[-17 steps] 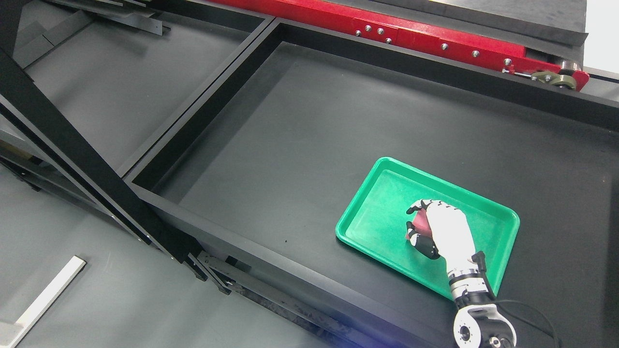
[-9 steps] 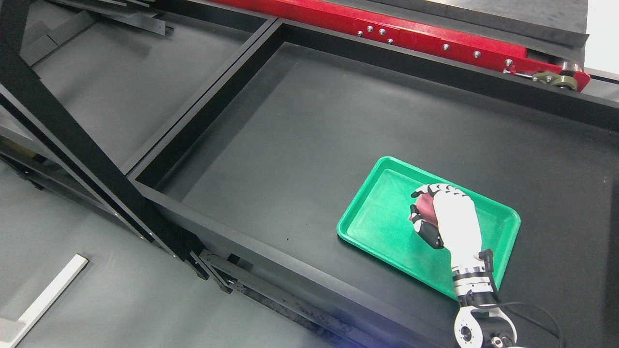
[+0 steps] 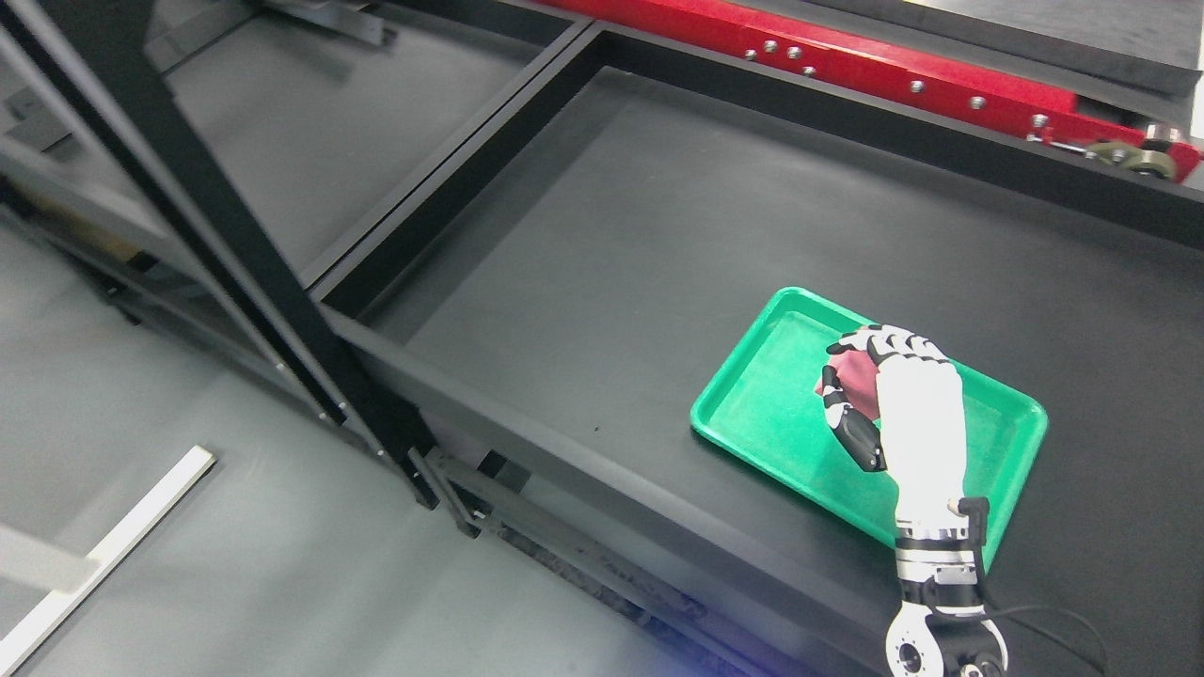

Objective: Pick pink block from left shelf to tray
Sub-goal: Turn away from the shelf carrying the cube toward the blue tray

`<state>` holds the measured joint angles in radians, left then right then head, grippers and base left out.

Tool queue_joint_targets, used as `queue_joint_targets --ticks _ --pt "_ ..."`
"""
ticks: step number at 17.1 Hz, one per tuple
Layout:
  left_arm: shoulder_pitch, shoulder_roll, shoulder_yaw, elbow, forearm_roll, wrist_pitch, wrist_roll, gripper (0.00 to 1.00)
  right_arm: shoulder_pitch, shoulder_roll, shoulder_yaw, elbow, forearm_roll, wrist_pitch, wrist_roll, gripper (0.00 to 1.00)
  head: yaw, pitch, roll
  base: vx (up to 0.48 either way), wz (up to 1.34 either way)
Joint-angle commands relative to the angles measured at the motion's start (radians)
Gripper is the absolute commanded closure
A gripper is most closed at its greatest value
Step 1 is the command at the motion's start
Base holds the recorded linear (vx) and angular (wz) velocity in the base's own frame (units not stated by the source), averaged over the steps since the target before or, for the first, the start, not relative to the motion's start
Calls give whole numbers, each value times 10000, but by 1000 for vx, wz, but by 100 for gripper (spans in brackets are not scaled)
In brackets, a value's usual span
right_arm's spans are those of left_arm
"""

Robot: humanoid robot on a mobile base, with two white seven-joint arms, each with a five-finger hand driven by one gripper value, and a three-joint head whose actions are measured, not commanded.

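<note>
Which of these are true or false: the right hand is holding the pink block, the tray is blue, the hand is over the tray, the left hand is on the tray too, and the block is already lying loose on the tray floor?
1. The right hand is holding the pink block. True.
2. The tray is blue. False: it is green.
3. The hand is over the tray. True.
4. The left hand is on the tray too. False: no left hand shows in the head view.
5. The block lies loose on the tray floor. False: the fingers are curled around it.
</note>
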<state>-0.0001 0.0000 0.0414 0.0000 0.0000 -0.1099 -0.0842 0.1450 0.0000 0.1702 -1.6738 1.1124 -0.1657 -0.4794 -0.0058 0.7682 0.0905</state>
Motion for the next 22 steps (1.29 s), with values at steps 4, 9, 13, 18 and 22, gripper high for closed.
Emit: queue_joint_targets --ticks 4,9,13,18,22 --pt "-229 175 0 -175 -15 10 -2 0 313 -174 16 -458 -48 -138 -1112 99 0 0 0 -135 502" --pt "-229 175 0 -175 -15 10 -2 0 344 -174 32 -474 -48 -260 -1112 99 0 0 0 -127 727" --pt "-229 175 0 -175 -15 10 -2 0 360 -174 47 -474 -64 -291 -1112 99 0 0 0 -129 679" --pt "-229 175 0 -175 -15 10 -2 0 329 -174 93 -474 -79 -598 -1112 99 0 0 0 -102 603" --pt "-229 175 0 -175 -15 10 -2 0 314 -174 108 -474 -79 -583 -1112 99 0 1 0 -95 591"
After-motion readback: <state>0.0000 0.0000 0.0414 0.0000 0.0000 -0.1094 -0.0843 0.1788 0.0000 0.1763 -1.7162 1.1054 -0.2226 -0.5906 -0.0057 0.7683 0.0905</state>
